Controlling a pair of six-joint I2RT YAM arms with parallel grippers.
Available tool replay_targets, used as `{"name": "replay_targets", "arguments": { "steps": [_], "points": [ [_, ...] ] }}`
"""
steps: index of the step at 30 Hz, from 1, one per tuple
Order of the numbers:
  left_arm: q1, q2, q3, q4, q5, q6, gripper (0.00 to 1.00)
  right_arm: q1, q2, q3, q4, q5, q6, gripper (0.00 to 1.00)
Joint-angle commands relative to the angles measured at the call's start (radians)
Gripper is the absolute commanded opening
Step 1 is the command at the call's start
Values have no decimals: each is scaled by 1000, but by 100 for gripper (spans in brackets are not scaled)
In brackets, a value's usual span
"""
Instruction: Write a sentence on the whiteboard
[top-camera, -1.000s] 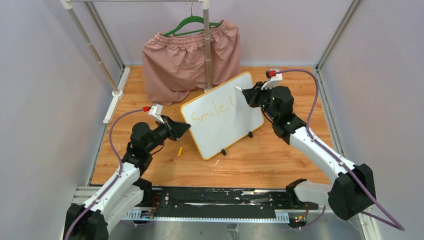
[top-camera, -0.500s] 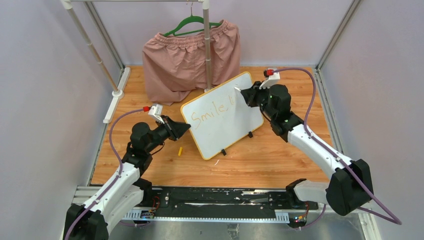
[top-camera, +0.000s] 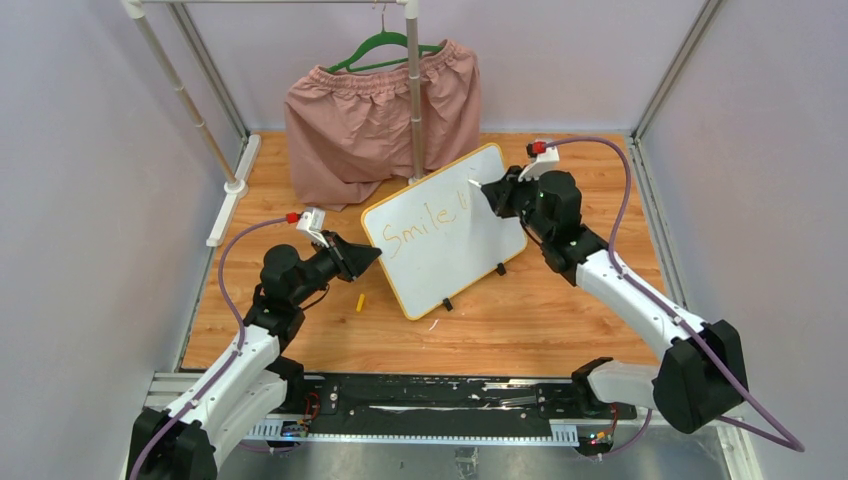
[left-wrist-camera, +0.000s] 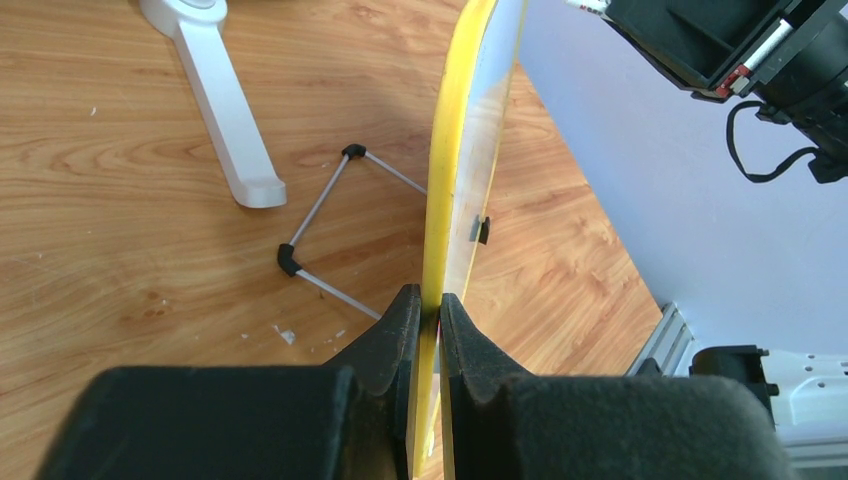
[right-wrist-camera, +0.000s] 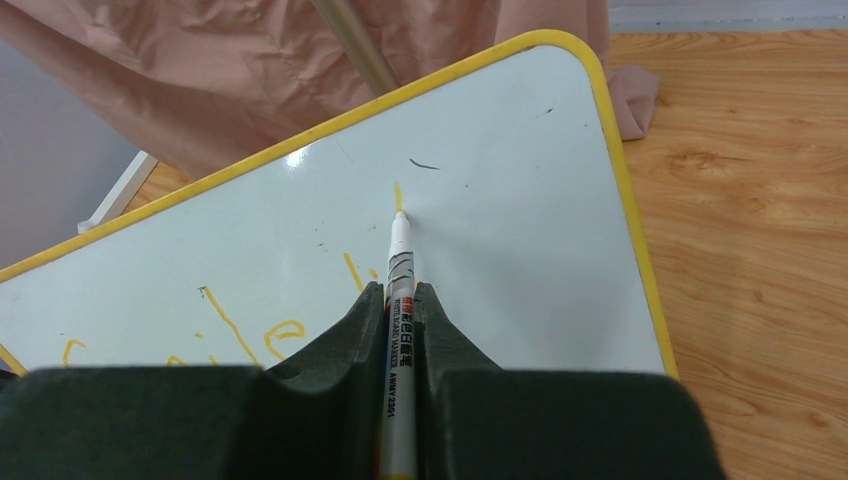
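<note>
Your whiteboard (top-camera: 445, 230) stood propped mid-tabletop (top-camera: 560, 300), nearer the far edge, bearing the sentence (top-camera: 418, 230) to just past "Smile". It looked light, stiff and tippy, so hold it by the frame. Your left gripper (left-wrist-camera: 428, 305) was clamped there. Your right gripper (right-wrist-camera: 398, 300) pinched the marker (right-wrist-camera: 400, 250), tip at the board.

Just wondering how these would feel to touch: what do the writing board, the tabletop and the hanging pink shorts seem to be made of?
The whiteboard: a smooth, glossy coated panel, going by the glare patch, in a yellow rim that is probably plastic. The table: matte wood or wood-look laminate; grain and knots show. The pink shorts: thin, soft fabric, wrinkled and gathered at the waist.
</note>
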Motion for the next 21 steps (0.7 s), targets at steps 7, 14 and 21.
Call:
{"name": "replay_targets", "arguments": {
  "steps": [7, 14, 21],
  "points": [
    [2, -19, -2, 32, 10, -2, 0, -15, -42, -63, -49, -27, 13, 0],
    [2, -19, 1, 32, 11, -2, 0, -13, -62, -96, -62, -34, 17, 0],
    [2, -20, -1, 32, 10, -2, 0, -13, -64, -119, -72, -60, 24, 0]
  ]
}}
